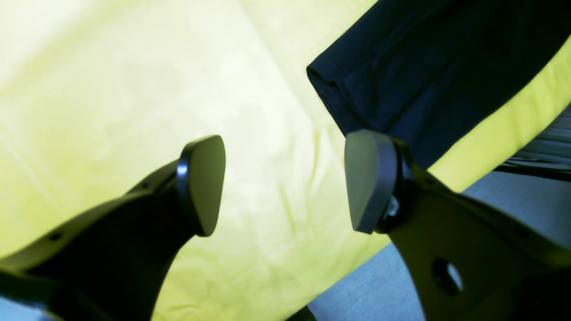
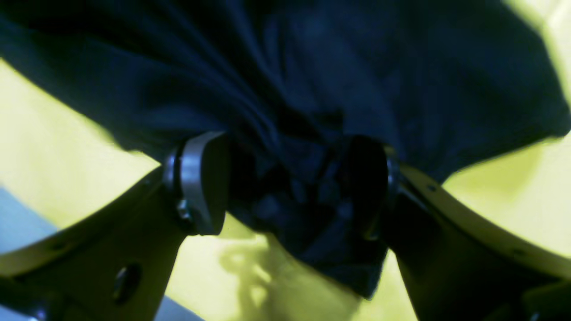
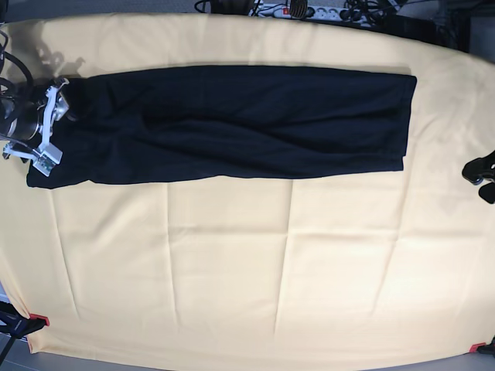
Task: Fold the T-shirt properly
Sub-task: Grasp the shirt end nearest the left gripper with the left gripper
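Seen from the base camera: wide table under a pale yellow cloth (image 3: 232, 263), creased in a faint grid, filling nearly the whole picture. Across its upper part, from nine o'clock to two o'clock, a black T-shirt (image 3: 232, 124) folded into one long flat band, its right end cut square, its left end wider and rumpled. No logo, label or writing readable in any view. At nine o'clock, the right gripper (image 3: 48, 127) at the shirt's left end, black fingers over the dark fabric. At three o'clock, only a dark edge of the left gripper (image 3: 479, 176) at the picture's border, well apart from the shirt, hanging over bare cloth. Along the top edge, a tangle of cables (image 3: 325, 11) and a power strip beyond the table. Small red clips (image 3: 39, 320) at the cloth's lower corners.

From the right wrist camera, not visible from the base: right gripper jaws standing wide apart, with a bunched fold of the shirt (image 2: 312, 133) lying between them; whether either pad touches the fabric, impossible to tell.

From the left wrist camera: left gripper (image 1: 285, 183) jaws wide apart, nothing between them but yellow cloth; the shirt's squared end (image 1: 424, 67) at one o'clock, just beyond one pad.
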{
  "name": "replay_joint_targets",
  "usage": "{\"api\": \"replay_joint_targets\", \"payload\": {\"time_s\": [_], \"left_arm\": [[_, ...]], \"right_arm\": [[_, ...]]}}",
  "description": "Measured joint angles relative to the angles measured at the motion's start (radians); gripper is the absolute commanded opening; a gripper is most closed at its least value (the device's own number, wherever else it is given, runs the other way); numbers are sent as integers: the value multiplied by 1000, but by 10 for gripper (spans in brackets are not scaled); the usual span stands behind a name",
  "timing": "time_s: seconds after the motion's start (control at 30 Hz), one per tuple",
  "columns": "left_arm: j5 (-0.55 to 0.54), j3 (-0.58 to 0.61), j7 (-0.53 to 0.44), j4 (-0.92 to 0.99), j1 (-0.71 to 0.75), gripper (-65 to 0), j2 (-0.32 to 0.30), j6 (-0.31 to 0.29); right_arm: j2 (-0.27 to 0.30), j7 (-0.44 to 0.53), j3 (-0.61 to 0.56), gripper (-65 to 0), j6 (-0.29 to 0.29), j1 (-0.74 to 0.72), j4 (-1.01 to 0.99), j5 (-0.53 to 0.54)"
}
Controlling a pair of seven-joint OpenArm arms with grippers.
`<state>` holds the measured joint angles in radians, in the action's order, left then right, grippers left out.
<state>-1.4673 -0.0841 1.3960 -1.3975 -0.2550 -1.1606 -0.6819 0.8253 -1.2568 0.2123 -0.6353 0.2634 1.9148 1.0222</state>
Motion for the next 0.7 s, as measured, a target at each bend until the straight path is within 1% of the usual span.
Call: {"api": "replay_joint_targets", "payload": {"time_s": [0.03,0.07,0.1,0.13,0.17,0.23,0.27,0.33,0.4,0.47,0.5,0.6,0.7], "left_arm": [[0,0,1,0,0,-213,0,0],[0,0,2,0,0,-213,2,1],[0,0,2,0,0,-214,3,1],[0,0,3,0,0,-214,3,1],[0,0,3,0,0,-214,3,1],[0,0,3,0,0,-214,9,4],[0,0,2,0,0,-214,15,4],[-3,0,0,11,0,-214,29,4],[0,0,1,33,0,-214,50,6],[0,0,2,46,9,-214,79,6],[0,0,0,53,15,-214,95,17],[-2,0,-3,77,59,-214,120,22],[2,-25,8,108,113,-214,141,22]], "right_arm": [[-1,3,19,-305,8,0,24,35],[-2,8,41,-390,19,0,45,64],[-3,11,66,-495,36,0,60,88],[-5,18,89,-606,42,0,68,89],[-13,17,111,-650,37,-2,69,75],[-44,15,139,-650,35,-3,68,49],[-65,15,144,-650,33,-2,68,52],[-120,23,143,-650,28,2,68,53],[-183,24,143,-650,3,5,68,43],[-232,27,143,-650,0,5,68,-32],[-251,26,143,-650,3,5,68,-73],[-294,23,143,-650,3,5,67,-141],[-306,23,143,-650,18,5,66,-152]]}}
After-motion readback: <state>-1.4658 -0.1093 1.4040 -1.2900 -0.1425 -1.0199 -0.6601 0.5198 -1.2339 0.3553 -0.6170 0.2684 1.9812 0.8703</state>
